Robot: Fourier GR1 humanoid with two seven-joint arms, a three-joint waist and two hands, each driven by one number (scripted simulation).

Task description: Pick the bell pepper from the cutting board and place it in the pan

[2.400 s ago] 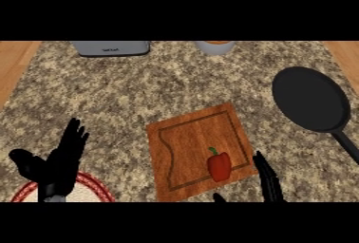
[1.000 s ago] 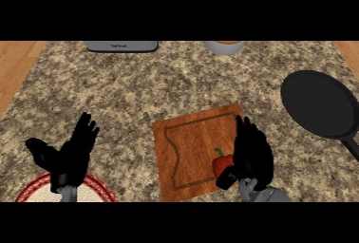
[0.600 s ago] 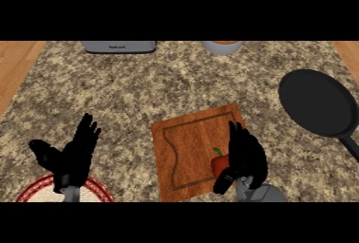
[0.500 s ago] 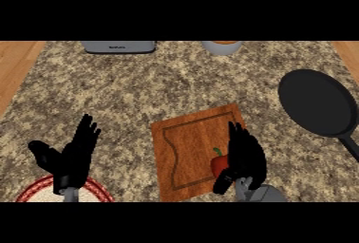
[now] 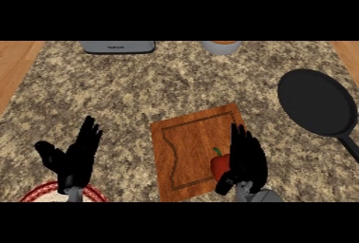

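A red bell pepper (image 5: 219, 163) with a green stem lies on the wooden cutting board (image 5: 189, 142), near its right side. My right hand (image 5: 245, 159) is directly beside and partly over the pepper's right half, fingers straight and pointing away from me, thumb low at the pepper's near side. The black pan (image 5: 317, 104) sits at the right of the counter, its handle running toward the lower right. My left hand (image 5: 73, 156) rests open at the lower left, fingers up.
A red-rimmed plate (image 5: 42, 195) shows under my left hand at the lower edge. A grey toaster (image 5: 117, 46) and a white cup (image 5: 222, 46) stand at the counter's far edge. Speckled counter lies between the board and the pan.
My right hand came up from the lower edge onto the board and settled against the pepper's right side. The left hand shifted slightly right; the pepper has stayed in place.
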